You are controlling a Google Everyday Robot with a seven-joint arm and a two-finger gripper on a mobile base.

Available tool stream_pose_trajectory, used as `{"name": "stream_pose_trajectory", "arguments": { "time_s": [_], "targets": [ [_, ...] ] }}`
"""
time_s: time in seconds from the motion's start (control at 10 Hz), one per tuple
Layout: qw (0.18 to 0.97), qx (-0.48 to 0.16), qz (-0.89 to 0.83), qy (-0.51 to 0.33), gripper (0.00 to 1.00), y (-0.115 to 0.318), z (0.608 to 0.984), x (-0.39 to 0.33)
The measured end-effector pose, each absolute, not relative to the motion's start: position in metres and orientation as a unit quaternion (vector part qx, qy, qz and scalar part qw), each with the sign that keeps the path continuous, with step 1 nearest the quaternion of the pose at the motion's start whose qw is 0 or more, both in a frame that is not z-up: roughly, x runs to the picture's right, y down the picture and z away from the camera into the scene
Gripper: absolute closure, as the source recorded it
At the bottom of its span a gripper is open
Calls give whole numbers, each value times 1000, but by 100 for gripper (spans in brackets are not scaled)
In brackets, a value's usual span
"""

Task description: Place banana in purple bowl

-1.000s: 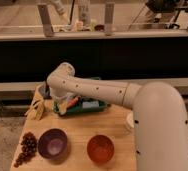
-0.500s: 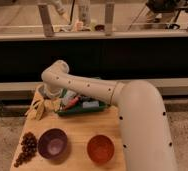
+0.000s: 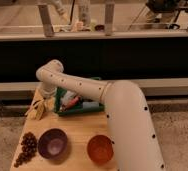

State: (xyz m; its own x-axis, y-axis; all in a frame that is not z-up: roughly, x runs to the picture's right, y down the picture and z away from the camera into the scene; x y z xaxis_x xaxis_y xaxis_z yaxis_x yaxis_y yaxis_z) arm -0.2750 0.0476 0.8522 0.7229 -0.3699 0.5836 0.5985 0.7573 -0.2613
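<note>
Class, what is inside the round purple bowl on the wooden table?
The round matte purple bowl looks empty; nothing covers its inside. The robot's claw is at the wooden table's back-left corner, apart from it.

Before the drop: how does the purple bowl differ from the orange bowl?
Colour: the purple bowl is matte purple, the orange bowl orange-red. Position: the purple bowl sits front left beside the grapes; the orange bowl sits front right. The end effector, at the back left edge of the table, is nearer the purple bowl than the orange bowl. Both are round, shallow, upright, empty, similar in size.
</note>
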Motion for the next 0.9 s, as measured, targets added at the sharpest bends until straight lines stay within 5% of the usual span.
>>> {"name": "stream_pose_trajectory", "arguments": {
  "time_s": [0.2, 0.7, 0.9],
  "targets": [
    [899, -228, -270, -260, 25, 49, 858, -282],
    [896, -234, -272, -260, 73, 54, 864, -290],
    [897, -235, -271, -259, 78, 55, 864, -292]
  ]
}}
